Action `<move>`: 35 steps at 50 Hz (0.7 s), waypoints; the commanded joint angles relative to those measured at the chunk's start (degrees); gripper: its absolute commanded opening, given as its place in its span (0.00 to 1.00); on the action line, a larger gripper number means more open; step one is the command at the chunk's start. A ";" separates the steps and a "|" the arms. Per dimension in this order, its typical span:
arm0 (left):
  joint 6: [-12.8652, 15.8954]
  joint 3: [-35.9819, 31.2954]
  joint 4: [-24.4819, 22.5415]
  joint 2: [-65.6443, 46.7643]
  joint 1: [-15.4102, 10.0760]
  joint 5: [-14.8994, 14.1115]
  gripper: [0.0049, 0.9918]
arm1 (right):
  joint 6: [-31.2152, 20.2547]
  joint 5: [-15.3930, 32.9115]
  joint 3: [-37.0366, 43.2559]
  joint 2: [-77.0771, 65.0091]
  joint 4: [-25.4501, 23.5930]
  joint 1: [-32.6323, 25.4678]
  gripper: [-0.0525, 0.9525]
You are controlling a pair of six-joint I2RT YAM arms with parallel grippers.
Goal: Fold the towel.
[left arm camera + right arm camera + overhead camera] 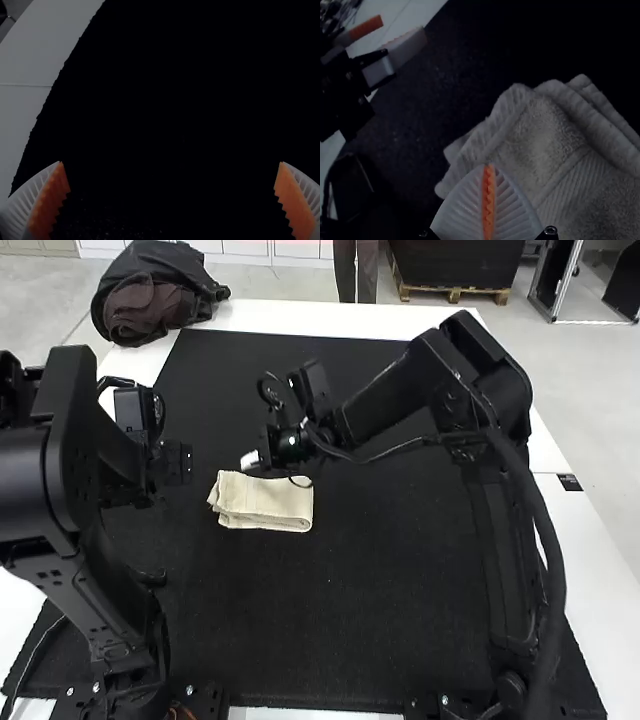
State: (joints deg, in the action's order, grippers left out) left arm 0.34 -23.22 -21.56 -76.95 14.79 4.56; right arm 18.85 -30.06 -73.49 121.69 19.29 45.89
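Observation:
A cream towel lies folded into a small layered rectangle on the black mat. My right gripper is at its far edge, near the left corner. In the right wrist view that gripper is shut, its pads pressed together and no cloth visible between them, in front of the towel's layered edges. My left gripper is off to the left of the towel, apart from it. The left wrist view shows the same gripper wide open over the mat, with nothing between its fingers.
The black mat covers most of the white table. A dark bag sits at the table's far left corner. The right arm reaches across the mat's middle, and a cable hangs along it.

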 commanded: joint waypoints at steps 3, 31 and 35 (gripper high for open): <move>-0.51 0.11 -0.59 0.48 0.16 0.01 0.97 | 0.04 -1.31 3.45 -0.22 5.06 -0.62 0.03; -0.69 -2.09 -0.85 0.92 0.16 -0.16 0.97 | 0.13 -1.58 6.61 9.18 19.03 -2.21 0.03; -0.69 -2.70 -0.41 0.92 0.24 -0.16 0.97 | 0.04 -1.66 7.05 10.32 20.26 -2.12 0.03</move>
State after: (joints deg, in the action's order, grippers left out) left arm 0.14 -23.33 -21.96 -76.95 14.76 4.54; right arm 18.87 -30.96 -67.13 130.93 38.13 44.56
